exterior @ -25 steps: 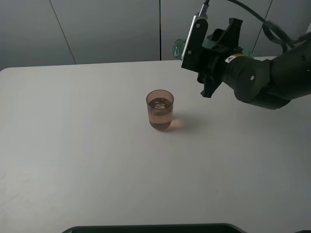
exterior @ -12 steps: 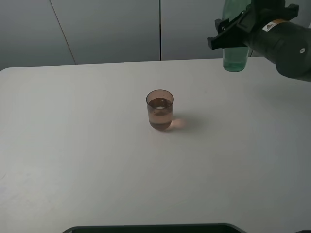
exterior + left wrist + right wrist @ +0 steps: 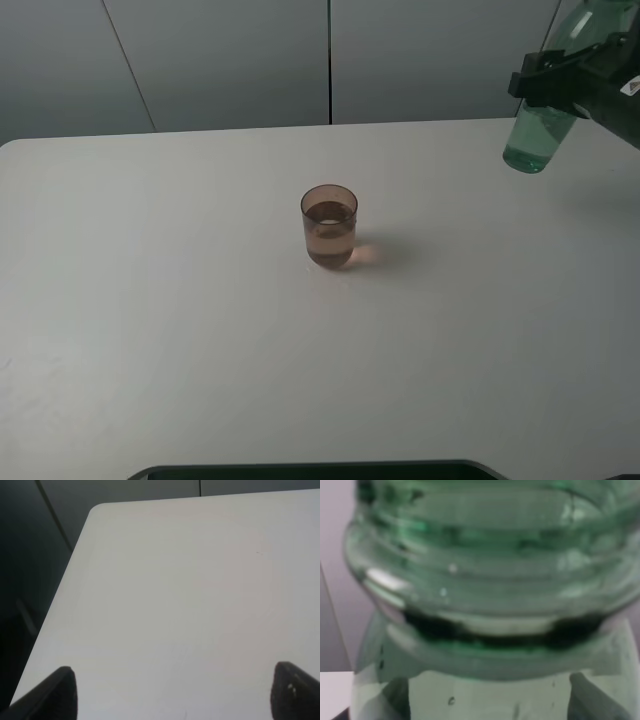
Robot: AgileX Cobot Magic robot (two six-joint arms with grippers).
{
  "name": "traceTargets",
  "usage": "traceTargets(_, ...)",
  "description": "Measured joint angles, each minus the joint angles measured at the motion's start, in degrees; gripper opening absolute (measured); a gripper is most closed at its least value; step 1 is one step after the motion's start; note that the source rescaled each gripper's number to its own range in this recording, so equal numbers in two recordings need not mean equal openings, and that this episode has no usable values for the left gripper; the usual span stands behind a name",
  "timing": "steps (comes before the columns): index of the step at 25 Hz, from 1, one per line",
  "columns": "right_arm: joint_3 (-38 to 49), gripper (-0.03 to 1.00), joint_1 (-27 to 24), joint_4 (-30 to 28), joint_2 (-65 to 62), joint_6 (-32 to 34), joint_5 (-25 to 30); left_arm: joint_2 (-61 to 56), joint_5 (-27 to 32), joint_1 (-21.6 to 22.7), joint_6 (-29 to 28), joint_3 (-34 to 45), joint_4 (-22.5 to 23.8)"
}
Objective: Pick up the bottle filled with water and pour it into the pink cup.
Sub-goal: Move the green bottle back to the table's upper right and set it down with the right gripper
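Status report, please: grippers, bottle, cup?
Right gripper shut on bottle, lifted far right. Left gripper open, empty. Cup holds liquid. No obstacle between them.

- My left claw (image 3: pixel 172 695) is angled down, its two dark fingertips (image 3: pixel 60 690) spread wide apart.
- My right claw (image 3: pixel 562 85) sits high at the far right, clamped around the bottle (image 3: pixel 533 140) on its upper body.

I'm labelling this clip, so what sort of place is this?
Probably a robot lab or test room: a plain white table, grey wall panels behind it, and just a cup and a bottle held by the right gripper.
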Motion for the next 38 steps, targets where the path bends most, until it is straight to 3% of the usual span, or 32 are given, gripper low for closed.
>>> traceTargets(6,1.1,0.0,-6.0,-1.9,0.5,2.0,-1.8,0.0,0.0,0.0,0.0,0.0,0.0)
traceTargets(10,1.1,0.0,-8.3,-2.4,5.2,3.2,-8.7,0.0,0.0,0.0,-0.3,0.0,0.0)
traceTargets(13,0.7,0.0,-8.8,-2.4,9.6,3.6,-10.6,0.0,0.0,0.0,-0.2,0.0,0.0)
traceTargets(32,0.3,0.0,-8.8,-2.4,17.2,3.8,-10.6,0.0,0.0,0.0,-0.2,0.0,0.0)
traceTargets(33,0.3,0.07,-8.7,-2.3,17.2,4.1,-10.7,0.0,0.0,0.0,-0.2,0.0,0.0)
traceTargets(35,0.3,0.68,-8.1,-2.3,17.2,4.5,-12.3,0.0,0.0,0.0,-0.2,0.0,0.0)
traceTargets(36,0.3,0.86,-7.9,-2.3,17.0,4.7,-12.7,0.0,0.0,0.0,-0.2,0.0,0.0)
traceTargets(38,0.3,0.97,-7.6,-1.6,16.7,5.2,-12.7,0.1,0.0,0.0,-0.2,0.0,0.0)
